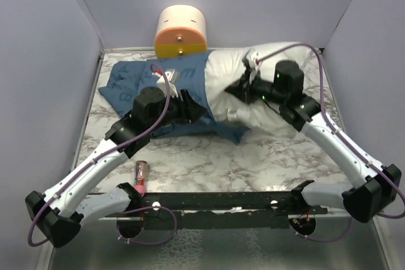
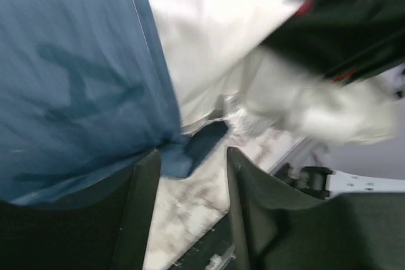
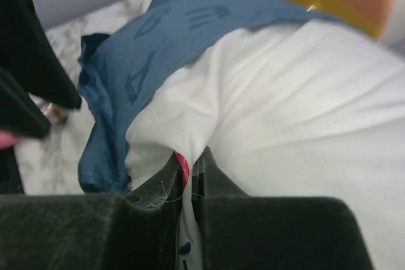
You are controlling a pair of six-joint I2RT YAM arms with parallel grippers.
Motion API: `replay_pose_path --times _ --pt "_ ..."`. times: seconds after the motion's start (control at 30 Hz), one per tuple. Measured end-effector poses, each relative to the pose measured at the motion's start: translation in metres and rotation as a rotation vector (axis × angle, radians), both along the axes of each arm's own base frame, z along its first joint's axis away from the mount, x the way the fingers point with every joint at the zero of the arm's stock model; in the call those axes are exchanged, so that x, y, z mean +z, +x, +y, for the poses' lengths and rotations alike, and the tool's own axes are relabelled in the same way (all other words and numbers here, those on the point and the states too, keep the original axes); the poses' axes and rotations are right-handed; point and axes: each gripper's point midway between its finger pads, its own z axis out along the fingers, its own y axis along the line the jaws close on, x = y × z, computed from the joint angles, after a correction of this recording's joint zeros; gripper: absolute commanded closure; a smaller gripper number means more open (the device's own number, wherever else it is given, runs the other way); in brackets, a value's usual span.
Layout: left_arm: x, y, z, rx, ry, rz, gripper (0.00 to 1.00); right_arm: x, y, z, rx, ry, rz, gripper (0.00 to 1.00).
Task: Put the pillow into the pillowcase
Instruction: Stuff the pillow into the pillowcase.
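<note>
Right wrist view: right fingers are clenched on a fold of pillow fabric, with a red-edged tag caught between them. The pillow's bulk spreads ahead and to the right of those fingers. The pillowcase lies ahead and to their left, its edge lapping over the pillow's end.

Left wrist view: left fingers stand parted, grasping nothing. A corner of the pillowcase hangs just ahead of the gap, nearest the left-hand finger, with white pillow beyond it.

Top external view: the right gripper holds the pillow up off the desk, the pillowcase's mouth lifted with it. The pillow is covered at one end only, and most of it is outside.

Assessment: the pillow is light, plump and compressible. It will likely buckle if pushed, so a pinch on a seam or the tagged end is sound. The pillowcase is limp and thin, liable to slip and bunch. It is best taken at the open hem, one layer only, to keep the mouth open.
</note>
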Motion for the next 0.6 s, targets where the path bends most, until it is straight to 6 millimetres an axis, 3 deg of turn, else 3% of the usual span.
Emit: replay_pose_path --times 0.1,0.2,0.23,0.33,0.43,0.53,0.6 --pt "-0.017 -0.027 0.017 0.012 -0.023 0.067 0.21 -0.089 -0.044 -0.003 0.083 -0.051 0.162 0.93" --pt "0.012 -0.046 0.041 0.056 -0.084 0.017 0.23 -0.158 -0.078 -0.011 0.114 -0.093 0.331 0.69" --pt "0.025 -0.051 0.049 0.071 -0.107 -0.009 0.26 -0.167 -0.086 -0.012 0.127 -0.096 0.36 0.59" --pt "0.069 -0.061 0.065 0.105 -0.165 -0.074 0.41 -0.157 -0.111 -0.009 0.203 -0.059 0.376 0.44" --pt "0.089 -0.052 0.059 0.11 -0.16 -0.07 0.45 -0.126 -0.126 -0.007 0.261 -0.014 0.333 0.34" --pt "0.075 -0.022 0.034 0.11 -0.073 0.006 0.44 -0.082 -0.125 -0.002 0.274 0.026 0.275 0.27" --pt "0.053 0.0 0.017 0.11 0.013 0.069 0.41 -0.051 -0.116 -0.001 0.249 0.051 0.23 0.27"
